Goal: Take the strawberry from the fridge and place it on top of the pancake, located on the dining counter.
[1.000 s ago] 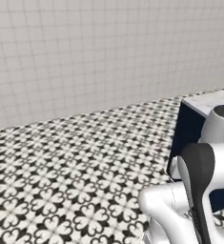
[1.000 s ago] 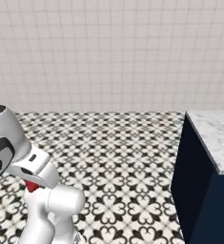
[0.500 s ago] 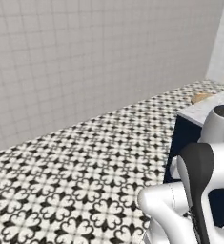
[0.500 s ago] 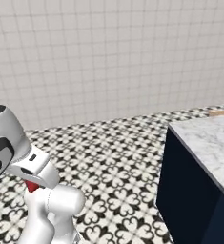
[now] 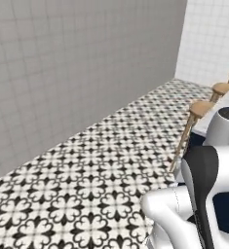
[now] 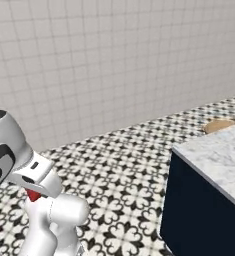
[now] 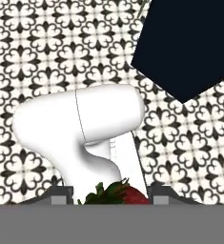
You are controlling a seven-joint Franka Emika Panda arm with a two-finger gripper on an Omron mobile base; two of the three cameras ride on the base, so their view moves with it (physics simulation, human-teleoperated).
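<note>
Okay, my gripper is clamped narrow on the strawberry: in the hand view the dark red berry with its green leaves sits right between the two dark fingertips at the bottom edge. Same berry shows in the right base view as a small red bit tucked under the white wrist at lower left, above the floor.

Under the hand I see black-and-white patterned floor tile and a navy block at upper right, most likely the counter base.

Right base view: the dining counter is at right, white-grey marble top on a navy side, well apart from the berry. A tan round thing pokes up at its far edge, too small to tell what.

Left base view: three wooden stools in a row at right, just beside the counter, partly behind my arm. Grey tiled wall behind, same patterned floor below.
</note>
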